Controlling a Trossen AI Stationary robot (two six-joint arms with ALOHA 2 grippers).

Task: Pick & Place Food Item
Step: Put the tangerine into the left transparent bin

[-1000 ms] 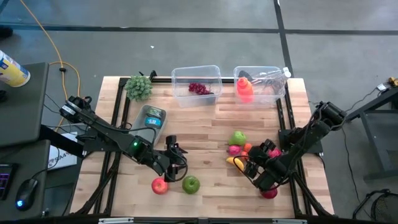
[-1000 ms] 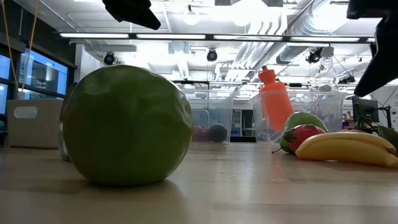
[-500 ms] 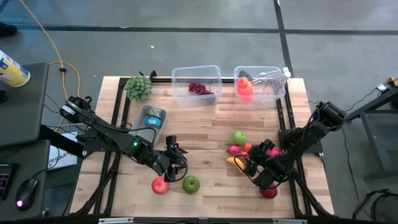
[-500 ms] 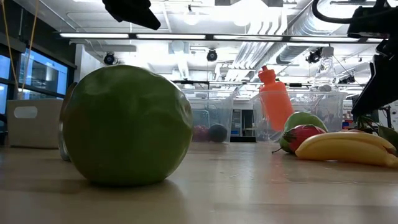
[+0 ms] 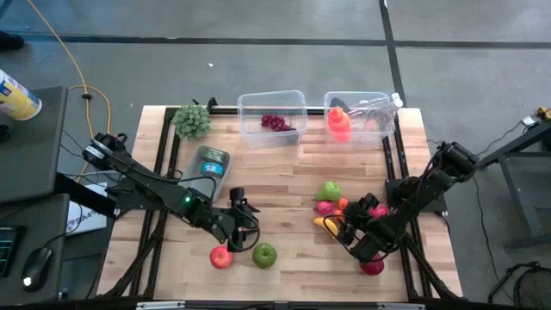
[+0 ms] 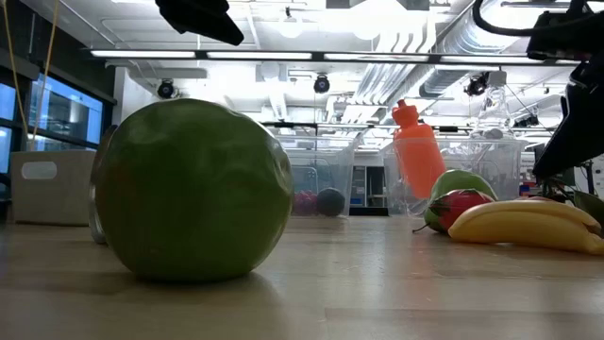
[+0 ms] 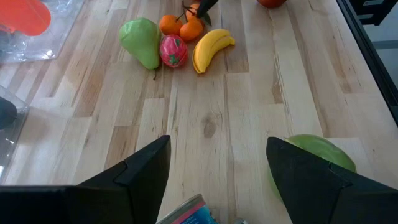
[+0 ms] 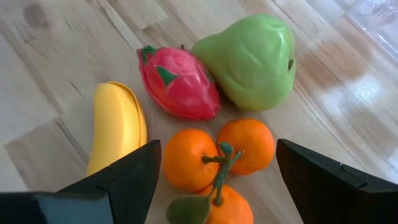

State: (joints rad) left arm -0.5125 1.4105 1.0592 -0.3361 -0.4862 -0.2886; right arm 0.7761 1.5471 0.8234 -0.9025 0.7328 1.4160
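right gripper (image 5: pixel 349 234), lower right of the high view: fingers spread and holding nothing, poised over the fruit cluster. in its wrist view the two dark fingers (image 8: pixel 118 180) frame the oranges (image 8: pixel 217 155), so this bunch is probably the item being lined up; the wide opening suits a bulky, stemmed target. just beyond the oranges lie the dragon fruit (image 8: pixel 179 82), the pear (image 8: pixel 252 59) and, beside them, the banana (image 8: pixel 117 127). all sit close together, some touching, which leaves little room for a finger to slip between them.

left gripper (image 5: pixel 244 222), lower centre of the high view: also spread and empty, hovering near the green apple (image 5: pixel 264 254) and the red apple (image 5: pixel 221 257), which lie near each other on the table (image 5: pixel 284 172). it appears to wait.

further out, along the upper edge of the table: a clear bin (image 5: pixel 272 118) holding grapes (image 5: pixel 275 122), and a second bin (image 5: pixel 362 116) with an orange bottle (image 5: pixel 338 123). these open containers are the likely place targets. a leafy green plant (image 5: pixel 193 120) and a can (image 5: pixel 210 162) lie at upper left.
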